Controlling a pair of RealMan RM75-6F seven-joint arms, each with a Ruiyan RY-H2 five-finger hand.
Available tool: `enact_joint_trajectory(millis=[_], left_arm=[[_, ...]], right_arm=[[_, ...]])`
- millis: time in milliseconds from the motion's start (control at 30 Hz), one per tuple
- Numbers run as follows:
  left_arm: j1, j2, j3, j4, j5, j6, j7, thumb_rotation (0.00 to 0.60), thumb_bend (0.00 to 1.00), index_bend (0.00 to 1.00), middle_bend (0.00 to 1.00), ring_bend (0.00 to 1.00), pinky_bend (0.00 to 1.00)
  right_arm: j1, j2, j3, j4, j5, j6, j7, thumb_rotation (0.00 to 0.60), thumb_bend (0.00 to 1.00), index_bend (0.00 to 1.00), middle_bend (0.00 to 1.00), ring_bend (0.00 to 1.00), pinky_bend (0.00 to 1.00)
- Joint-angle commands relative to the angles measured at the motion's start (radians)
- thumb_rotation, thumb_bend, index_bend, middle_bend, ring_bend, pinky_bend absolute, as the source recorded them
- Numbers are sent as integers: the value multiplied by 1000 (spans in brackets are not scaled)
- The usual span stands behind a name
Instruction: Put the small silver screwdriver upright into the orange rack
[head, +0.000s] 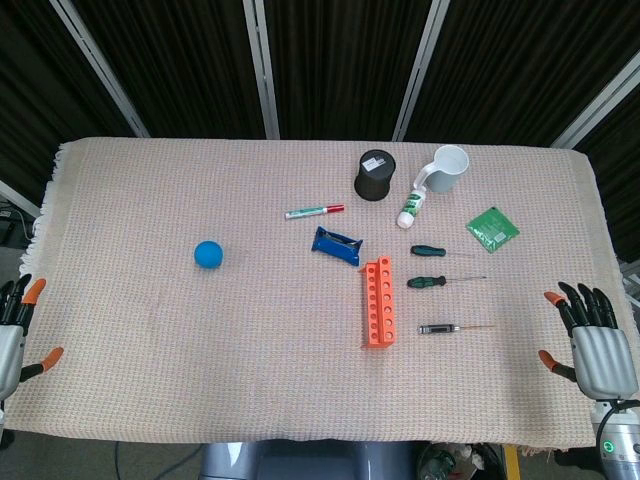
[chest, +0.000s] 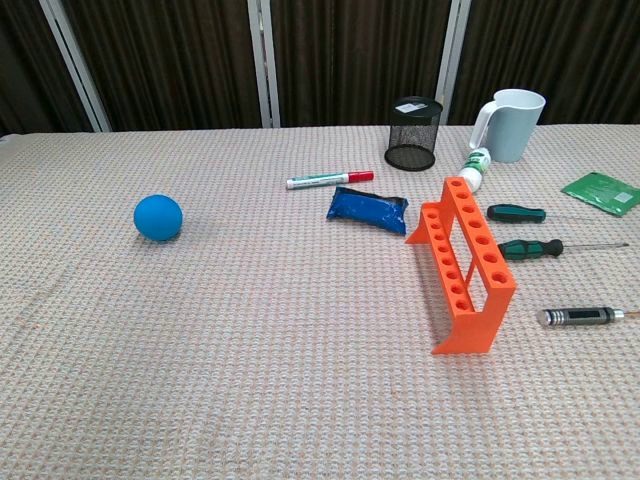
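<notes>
The small silver screwdriver (head: 452, 328) is seen lying flat on the woven tablecloth (head: 200, 350), just to the right of the orange rack (head: 379, 300) and not touching it, with its thin shaft pointed away from the rack. The rack stands upright near the middle of the table, its row of holes unfilled. Beyond the silver tool, two green-handled screwdrivers (head: 431, 282) are laid flat, one behind the other. Further back, a black mesh cup (head: 374, 175) and a pale mug (head: 446, 168) are placed, with a small white bottle (head: 411, 209) lying just in front of the mug. A red-capped marker (head: 314, 211) and a blue packet (head: 337, 245) are found left of the rack's far end, a blue ball (head: 208, 254) well apart on the left, and a green packet on the right. The left hand (head: 14, 325) is held at the table's left edge and the right hand (head: 596, 345) at its right edge; both are empty, with fingers spread apart.
</notes>
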Motion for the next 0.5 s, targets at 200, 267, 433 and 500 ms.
enact_joint_trajectory(millis=[200,267,433,500], left_arm=[[-5,1,-2,1,0,-6,5,600,152,68,0,0,0],[-5,1,-2,1,2,-4,4,600,152,68,0,0,0],[-3,8,-1,-3,4,-2,4,600,152,69,0,0,0],[-3,12,-2,-6,5,0,6,600,157,70,0,0,0]], right_arm=[[-3,1,-3,1,4,-3,-5,600,99,177,82,0,0],[-4,1,-3,0,4,-1,-4,600,100,178,85,0,0],[-4,1,-2,1,2,1,-2,600,100,179,94,0,0],[-1,1,-2,0,1,-4,-3,600,100,181,101,0,0]])
